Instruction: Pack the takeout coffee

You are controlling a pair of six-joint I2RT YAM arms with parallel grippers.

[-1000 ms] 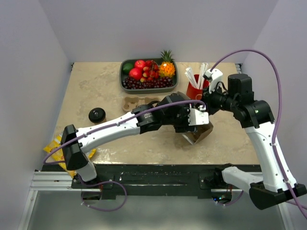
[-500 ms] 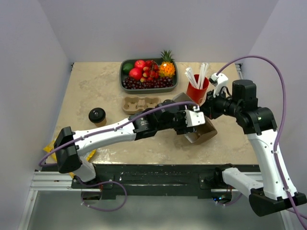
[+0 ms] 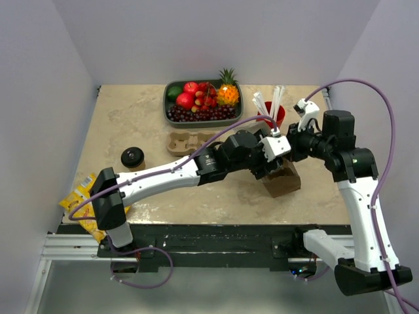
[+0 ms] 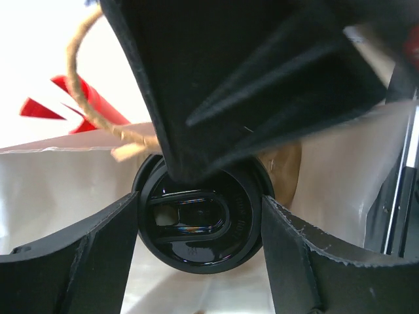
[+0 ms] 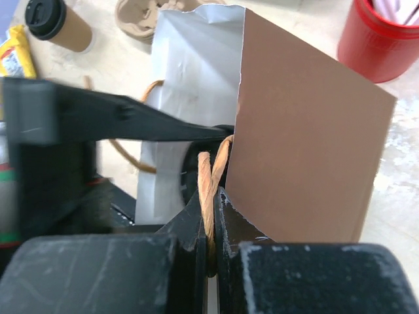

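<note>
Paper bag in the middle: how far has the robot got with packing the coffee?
Done: the paper bag stands upright, its twine handle pinched by the right gripper. In hand: the left gripper holds a black-lidded cup down inside the bag. Left: let go and pull out; a second cup waits on the table, left of the carrier.

An upright brown paper bag stands on the beige marbled tabletop, with the jaws of the left arm in its open top and the jaws of the right arm at its upper edge. A small kraft-brown paper cup with a round black lid stands well to its left, near a tan two-hole cardboard carrier.
</note>
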